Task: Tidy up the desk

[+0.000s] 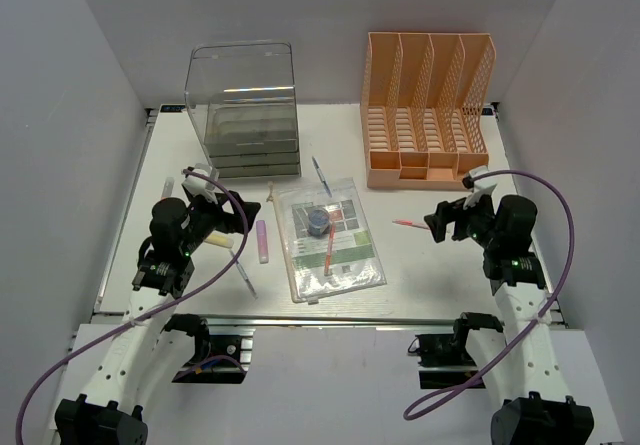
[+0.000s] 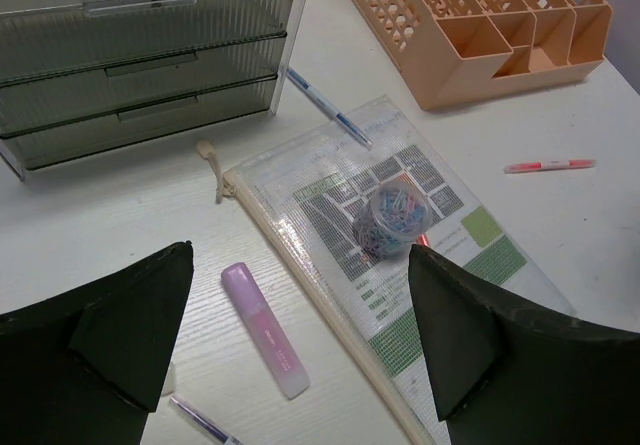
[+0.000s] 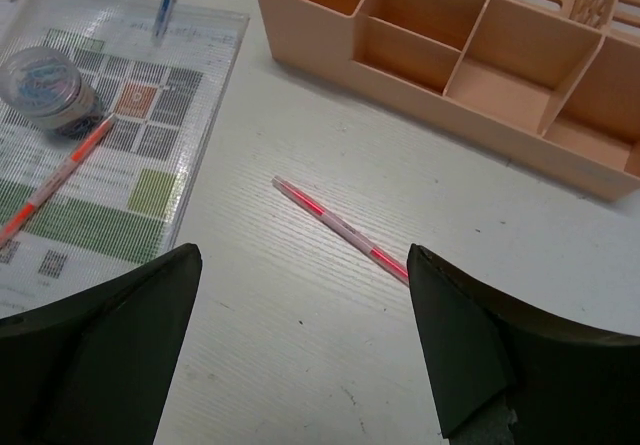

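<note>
While both jaw pairs stand wide apart w/ nothing held, the left gripper (image 2: pixel 300 335) hangs over a lilac plastic highlighter (image 2: pixel 265 330) lying flat on the desk (image 1: pixel 420 265). The right gripper (image 3: pixel 300 335) hangs over a thin pink-red pen (image 3: pixel 340 228), also flat on the desk; neither gripper touches the surface.

Just right of the highlighter: a clear zip pouch w/ a printed green/grey sheet inside (image 2: pixel 470 230), lying approx. mid-desk. On top of the pouch is a small round clear tub of coloured paper clips (image 2: pixel 392 220), and next to it an orange-red pen (image 3: pixel 60 180). A blue-capped pen (image 2: pixel 330 110) sits at the pouch's far edge. A thin purple pen (image 2: pixel 205 425) lies near the left fingers.

Back left stands a smoky clear 3-drawer box (image 1: pixel 245 115), drawers shut. Back right stands an orange plastic file rack w/ front compartments (image 1: pixel 425 115).

The desk is a white ribbed top filling the cell floor, w/ a metal rail (image 1: pixel 330 318) along its front edge, and both arm bases sit below that.
</note>
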